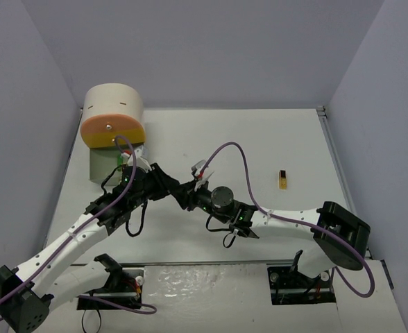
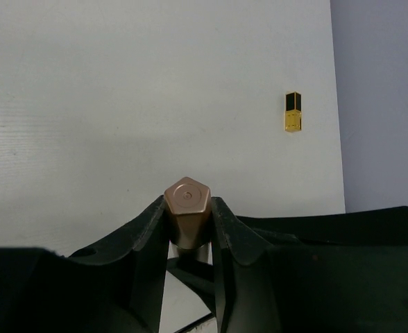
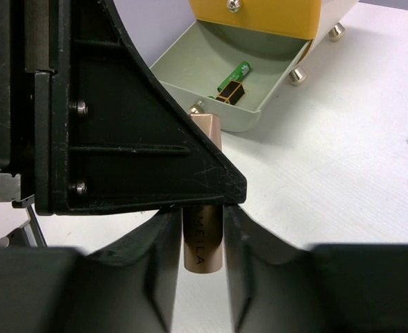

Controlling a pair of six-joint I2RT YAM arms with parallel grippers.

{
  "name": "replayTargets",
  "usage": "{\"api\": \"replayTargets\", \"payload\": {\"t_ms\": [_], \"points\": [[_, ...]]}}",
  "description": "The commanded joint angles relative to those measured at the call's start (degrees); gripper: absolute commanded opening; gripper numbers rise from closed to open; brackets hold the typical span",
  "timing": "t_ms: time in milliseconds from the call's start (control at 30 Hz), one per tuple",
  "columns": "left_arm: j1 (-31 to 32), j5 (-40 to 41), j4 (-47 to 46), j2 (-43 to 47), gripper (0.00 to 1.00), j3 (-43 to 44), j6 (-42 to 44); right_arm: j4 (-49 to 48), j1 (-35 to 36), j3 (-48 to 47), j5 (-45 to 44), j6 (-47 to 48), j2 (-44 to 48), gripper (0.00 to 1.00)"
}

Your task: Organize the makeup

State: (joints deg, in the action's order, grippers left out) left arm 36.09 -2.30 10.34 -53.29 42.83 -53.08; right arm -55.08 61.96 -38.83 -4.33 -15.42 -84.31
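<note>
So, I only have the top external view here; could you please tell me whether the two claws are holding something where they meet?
Observer: Yes, the right claw is shut on a rose-gold tube.
Operator: Thank you. Does the left claw grip it too?
Observer: It does. The left claw clamps the tube's five-sided end.
Operator: And what is inside the open drawer?
Observer: A green tube and a gold-black tube lie side by side in the drawer.

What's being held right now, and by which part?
Both hands pinch one copper tube: the right hand at its lettered body, the left hand near one end.
</note>
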Motion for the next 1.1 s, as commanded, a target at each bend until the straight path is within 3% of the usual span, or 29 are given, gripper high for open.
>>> {"api": "replayTargets", "payload": {"t_ms": [0,200,367,667,867,1000,1067], "points": [[1.34,-1.32,-5.42,-0.32,0.0,2.86,-0.56,-5.37,0.53,-1.6,-1.68,1.33,1.92,0.54],[0.88,1.66,-2.96,-1.26,0.0,4.4,1.64,0.42,0.0,-1.14,-5.35,2.39,4.81,0.88],[-3.51,5.87,0.38,-2.84,0.0,6.65,4.09,7.26,-1.37,0.55,-10.21,3.32,9.58,0.97],[-31.26,-0.99,-3.0,-9.65,0.0,7.82,1.47,25.92,-10.84,6.33,-23.52,2.09,27.17,1.0],[-42.15,-3.86,-5.89,-20.87,0.0,13.4,1.23,36.66,-14.46,6.84,-35.73,2.11,36.87,1.0],[-45.86,-6.05,-6.99,-27.94,0.04,16.35,-0.71,39.81,-15.65,7.01,-39.27,1.7,39.85,1.0],[-47.0,-6.46,-6.12,-30.31,0.18,18.62,-0.84,41.96,-16.81,6.88,-40.5,0.99,40.47,1.0]]}}
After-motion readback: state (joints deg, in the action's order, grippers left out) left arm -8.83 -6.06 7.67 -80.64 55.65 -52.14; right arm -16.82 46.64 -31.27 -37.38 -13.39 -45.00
